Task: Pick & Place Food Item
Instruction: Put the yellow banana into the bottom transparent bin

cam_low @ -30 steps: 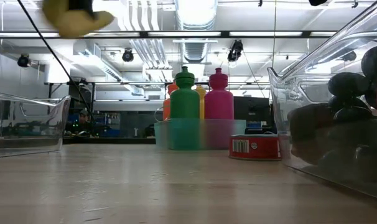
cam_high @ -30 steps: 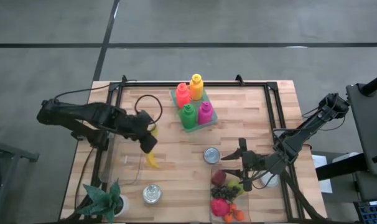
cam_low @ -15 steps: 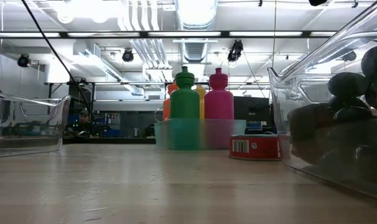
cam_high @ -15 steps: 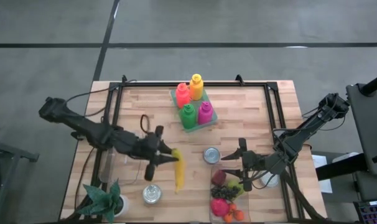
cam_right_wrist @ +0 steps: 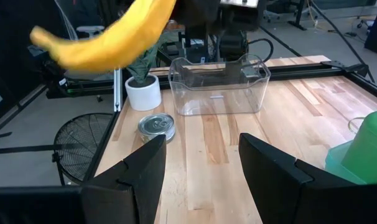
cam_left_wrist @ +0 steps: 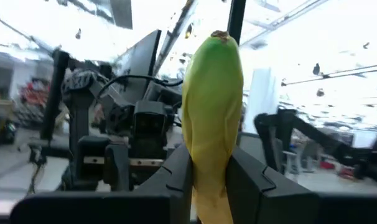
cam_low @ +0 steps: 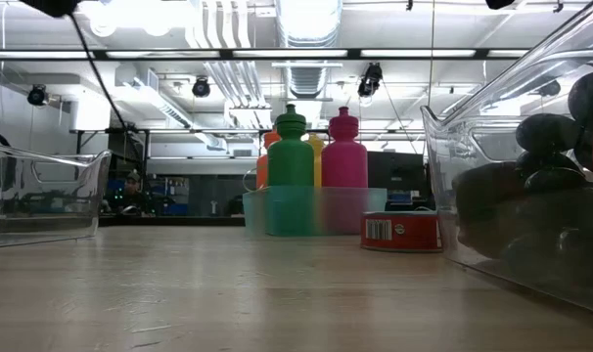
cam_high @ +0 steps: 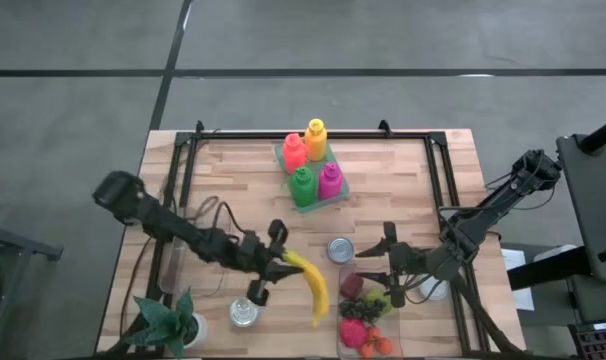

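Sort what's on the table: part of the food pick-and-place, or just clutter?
Job: banana held in left gripper; clear fruit bin; clear empty bin; right gripper, waiting open.
Clutter: bottle tray, two cans, potted plant.

Bare tabletop [cam_high: 283,215] lies beyond the left hand [cam_high: 275,266]; a can [cam_high: 244,312] sits beside it, the fruit bin [cam_high: 368,320] ahead.
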### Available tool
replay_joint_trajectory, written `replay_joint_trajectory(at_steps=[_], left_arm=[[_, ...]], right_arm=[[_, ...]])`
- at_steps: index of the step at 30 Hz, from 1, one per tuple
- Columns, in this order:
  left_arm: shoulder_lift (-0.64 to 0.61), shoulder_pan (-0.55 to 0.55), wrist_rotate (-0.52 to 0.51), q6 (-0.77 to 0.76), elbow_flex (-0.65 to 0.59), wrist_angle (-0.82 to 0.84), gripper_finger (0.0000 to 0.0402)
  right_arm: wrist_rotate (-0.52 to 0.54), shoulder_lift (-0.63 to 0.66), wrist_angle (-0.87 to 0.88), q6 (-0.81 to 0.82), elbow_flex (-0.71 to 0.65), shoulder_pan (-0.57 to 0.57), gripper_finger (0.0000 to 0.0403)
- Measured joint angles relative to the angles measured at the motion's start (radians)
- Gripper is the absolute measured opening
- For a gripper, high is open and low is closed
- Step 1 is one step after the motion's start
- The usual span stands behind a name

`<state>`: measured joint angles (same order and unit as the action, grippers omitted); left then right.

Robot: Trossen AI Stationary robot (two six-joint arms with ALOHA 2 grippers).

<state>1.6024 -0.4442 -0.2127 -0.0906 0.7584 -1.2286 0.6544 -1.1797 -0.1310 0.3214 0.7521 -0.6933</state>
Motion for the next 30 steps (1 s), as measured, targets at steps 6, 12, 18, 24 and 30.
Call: replay_joint_trajectory(at_steps=[6, 12, 18, 24, 30], left_arm=[[0.219, 0.000, -0.021, -0.005, 0.127, -0.116, 0.0067], [0.330, -0.002, -0.023, -0.080, 0.200, -0.130, 0.0067], [0.424, -0.006, -0.042, -0.152, 0.284, -0.134, 0.0067], [0.529, -0.006, -0.077, -0.180, 0.366, -0.136, 0.0067], [0.601, -0.006, -0.080, -0.180, 0.419, -0.132, 0.0067]], right_arm=[[0.000, 0.000, 0.000, 0.000, 0.000, 0.000, 0.0199], [0.000, 0.000, 0.000, 0.000, 0.000, 0.000, 0.0199], [0.000, 0.000, 0.000, 0.000, 0.000, 0.000, 0.0199], [0.000, 0.000, 0.000, 0.000, 0.000, 0.001, 0.0199], [0.000, 0.000, 0.000, 0.000, 0.000, 0.001, 0.0199]])
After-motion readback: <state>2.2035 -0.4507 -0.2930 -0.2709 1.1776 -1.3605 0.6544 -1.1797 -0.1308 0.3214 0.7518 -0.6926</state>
